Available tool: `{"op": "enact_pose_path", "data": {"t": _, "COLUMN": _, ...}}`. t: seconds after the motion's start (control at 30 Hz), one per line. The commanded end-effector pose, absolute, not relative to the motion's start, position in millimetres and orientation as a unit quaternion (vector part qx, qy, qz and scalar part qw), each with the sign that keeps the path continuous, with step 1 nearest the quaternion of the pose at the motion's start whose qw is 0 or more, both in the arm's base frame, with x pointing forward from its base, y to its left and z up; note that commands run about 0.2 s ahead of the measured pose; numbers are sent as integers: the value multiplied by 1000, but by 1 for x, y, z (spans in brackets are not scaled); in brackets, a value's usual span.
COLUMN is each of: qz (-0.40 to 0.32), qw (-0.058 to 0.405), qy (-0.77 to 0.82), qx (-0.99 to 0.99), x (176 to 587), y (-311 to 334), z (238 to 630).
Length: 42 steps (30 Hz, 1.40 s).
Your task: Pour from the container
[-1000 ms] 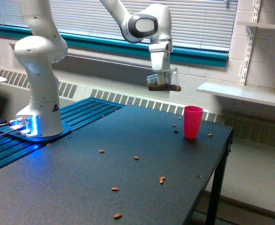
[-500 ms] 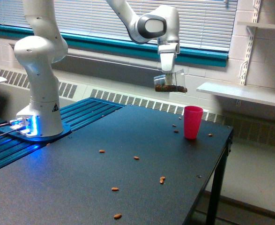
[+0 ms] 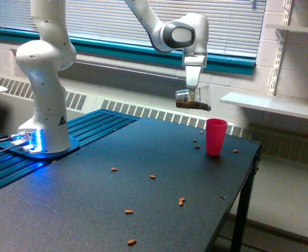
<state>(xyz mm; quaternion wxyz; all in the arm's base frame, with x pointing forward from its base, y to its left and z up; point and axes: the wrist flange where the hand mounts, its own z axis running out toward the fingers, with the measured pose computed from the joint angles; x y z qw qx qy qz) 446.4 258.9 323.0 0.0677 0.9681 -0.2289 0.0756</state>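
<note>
The fingers [image 3: 193,95] were clamped on the container [image 3: 193,98], a clear see-through cup held in the air with a dark layer of small brown pieces lying in its bottom. It sat roughly level, its clear wall rising around the fingers. Above them the white wrist of the arm [image 3: 182,34] came down almost straight.

Taking the pink cup [image 3: 215,136] as the mark: the container hung above it and slightly toward the exterior view's left, well clear of its rim and not touching it. The pink cup stood upright on the dark desk [image 3: 91,210], near the far corner on the exterior view's right. Small brown pieces lay scattered on the desk around it: two [image 3: 197,144] just to its left, one [image 3: 235,151] just to its right, and several more [image 3: 181,201] nearer the camera and farther to the left of the cup. Far to the left of the pink cup, the arm's white base [image 3: 42,136] stood on a blue ribbed surface [image 3: 96,123] beside the desk, with a blue light glowing at its foot. Behind the cup ran a window with blinds [image 3: 222,21].
</note>
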Motion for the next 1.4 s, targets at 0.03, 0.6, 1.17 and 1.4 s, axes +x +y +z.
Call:
{"op": "enact_pose_path", "data": {"t": 0.03, "qz": 77, "qw": 77, "qy": -222, "qx": 969, "x": 454, "y": 264, "z": 326}}
{"op": "enact_pose_path", "data": {"t": 0.6, "qz": 51, "qw": 124, "qy": -185, "qx": 974, "x": 452, "y": 279, "z": 313}}
{"op": "enact_pose_path", "data": {"t": 1.17, "qz": 47, "qw": 142, "qy": -160, "qx": 976, "x": 463, "y": 293, "z": 311}}
{"op": "enact_pose_path", "data": {"t": 1.4, "qz": 33, "qw": 161, "qy": -146, "qx": 975, "x": 462, "y": 296, "z": 307}}
